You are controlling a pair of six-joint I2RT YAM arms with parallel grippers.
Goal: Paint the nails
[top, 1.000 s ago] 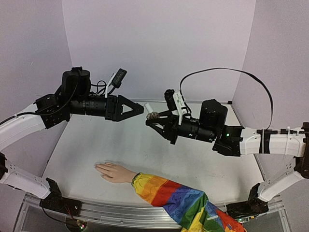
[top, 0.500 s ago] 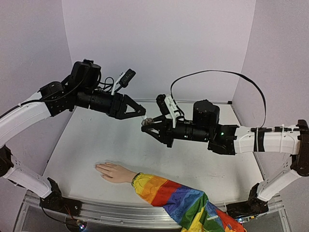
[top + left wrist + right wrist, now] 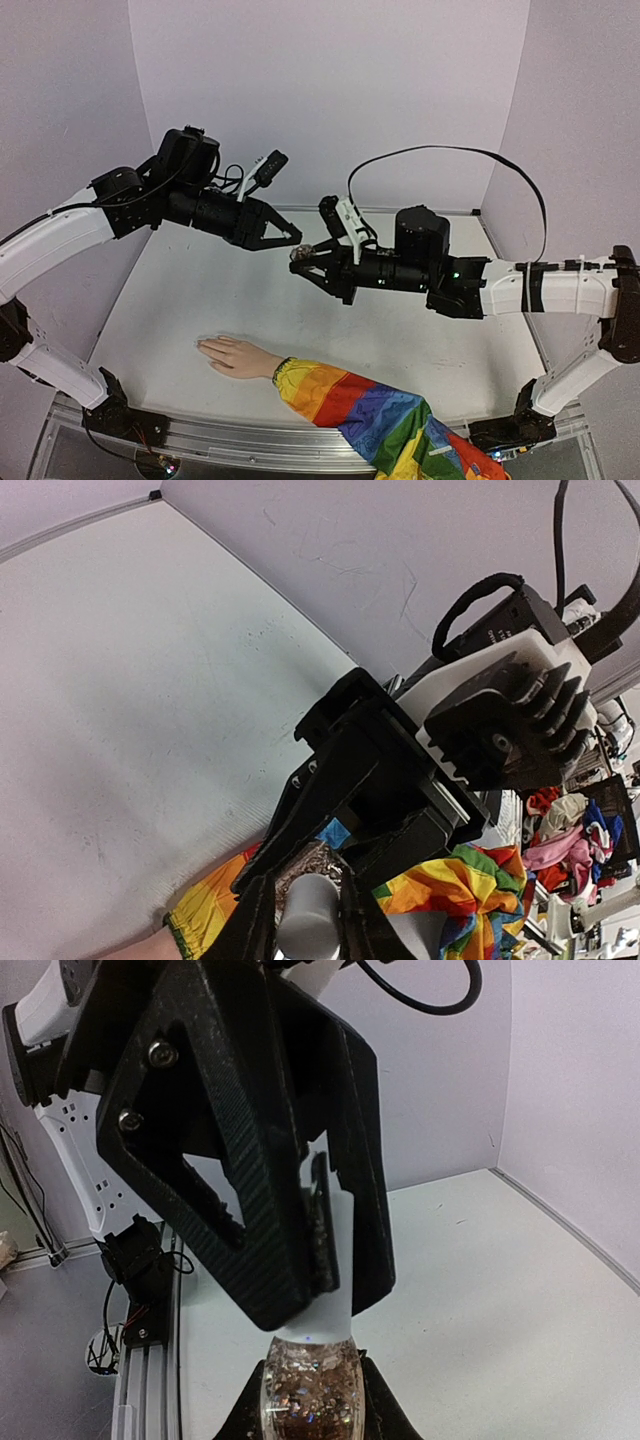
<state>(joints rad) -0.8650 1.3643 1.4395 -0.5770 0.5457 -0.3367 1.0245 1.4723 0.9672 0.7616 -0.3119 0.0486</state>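
At centre frame, left gripper (image 3: 292, 240) pinches the pale cap (image 3: 335, 1300), right gripper (image 3: 303, 262) clamps the glitter polish bottle (image 3: 308, 1392) (uncapping, seemingly); next, unscrew.

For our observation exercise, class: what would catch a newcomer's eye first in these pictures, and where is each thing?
In mid-air above the table, the right hand grips a glitter bottle while the left hand clamps its pale cap. Next comes the mannequin hand, lying flat near the table's near edge, with a rainbow sleeve trailing off to the right.
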